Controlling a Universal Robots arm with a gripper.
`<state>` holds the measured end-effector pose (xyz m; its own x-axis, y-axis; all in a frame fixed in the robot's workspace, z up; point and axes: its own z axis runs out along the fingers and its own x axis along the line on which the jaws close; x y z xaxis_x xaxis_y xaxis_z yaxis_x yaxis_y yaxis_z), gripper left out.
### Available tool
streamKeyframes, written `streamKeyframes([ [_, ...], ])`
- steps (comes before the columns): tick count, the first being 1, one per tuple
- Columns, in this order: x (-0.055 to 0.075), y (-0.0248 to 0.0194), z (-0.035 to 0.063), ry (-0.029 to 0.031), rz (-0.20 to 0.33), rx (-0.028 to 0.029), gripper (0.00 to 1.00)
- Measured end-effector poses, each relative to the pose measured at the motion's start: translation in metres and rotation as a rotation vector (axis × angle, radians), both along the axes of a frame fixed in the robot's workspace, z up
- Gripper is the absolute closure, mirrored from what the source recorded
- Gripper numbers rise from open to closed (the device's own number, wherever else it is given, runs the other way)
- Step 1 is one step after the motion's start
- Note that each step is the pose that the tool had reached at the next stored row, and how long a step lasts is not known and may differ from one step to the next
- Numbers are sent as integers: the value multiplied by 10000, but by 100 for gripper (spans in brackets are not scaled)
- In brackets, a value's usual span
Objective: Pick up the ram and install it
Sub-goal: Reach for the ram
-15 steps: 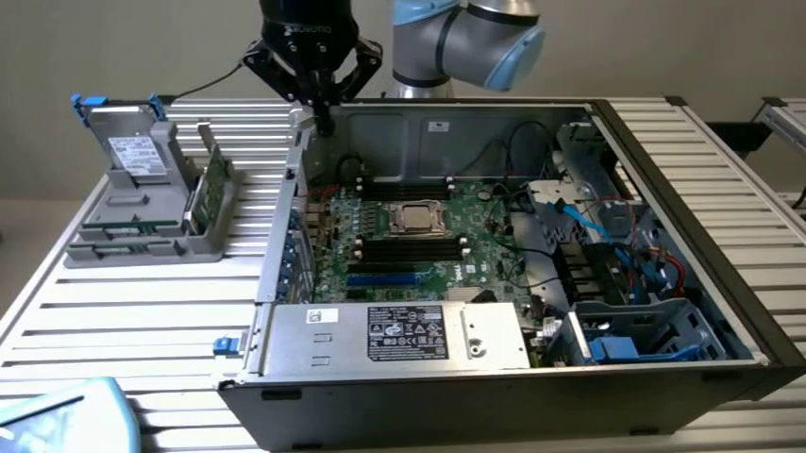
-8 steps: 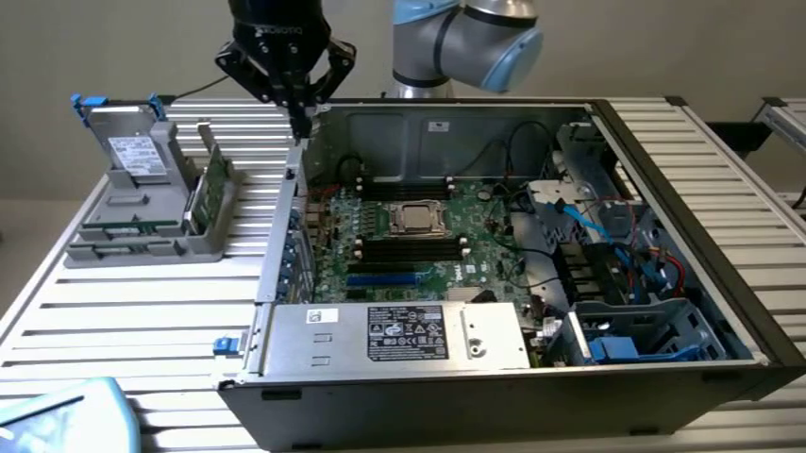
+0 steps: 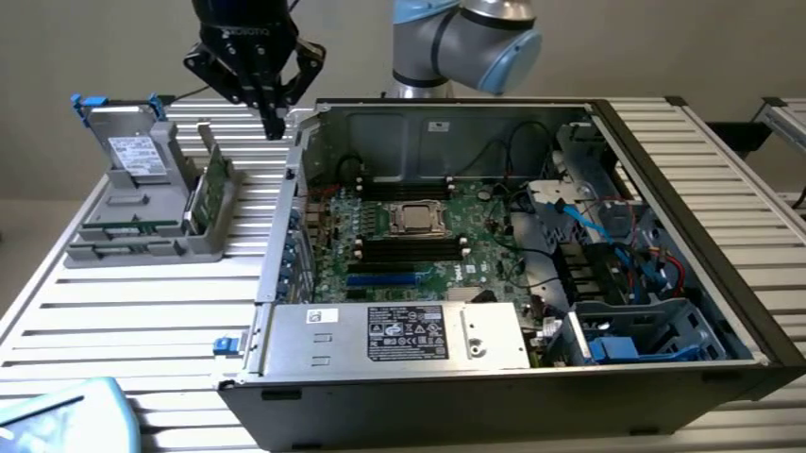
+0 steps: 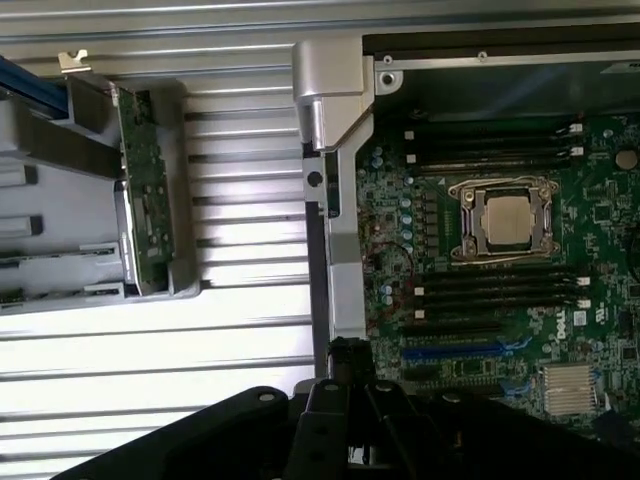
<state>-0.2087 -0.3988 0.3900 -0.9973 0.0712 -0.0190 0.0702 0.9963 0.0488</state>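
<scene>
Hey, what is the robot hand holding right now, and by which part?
Nothing. The hand is shut and empty, above the table beside the computer case.

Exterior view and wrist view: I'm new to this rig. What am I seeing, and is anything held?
The exterior view is a camera off the arm: it shows the robot arm and its black gripper, shut on nothing visible, above the slatted table. The wrist view rides on the arm, looking down. On the table stand an open computer case with its motherboard and a grey holder carrying a drive, a green card and a thin dark stick, probably the ram.
</scene>
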Motion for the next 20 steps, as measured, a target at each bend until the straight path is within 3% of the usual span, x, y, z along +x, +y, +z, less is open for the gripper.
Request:
streamKeyframes([
  [20,-737,0,-33,0,-2,1,89],
])
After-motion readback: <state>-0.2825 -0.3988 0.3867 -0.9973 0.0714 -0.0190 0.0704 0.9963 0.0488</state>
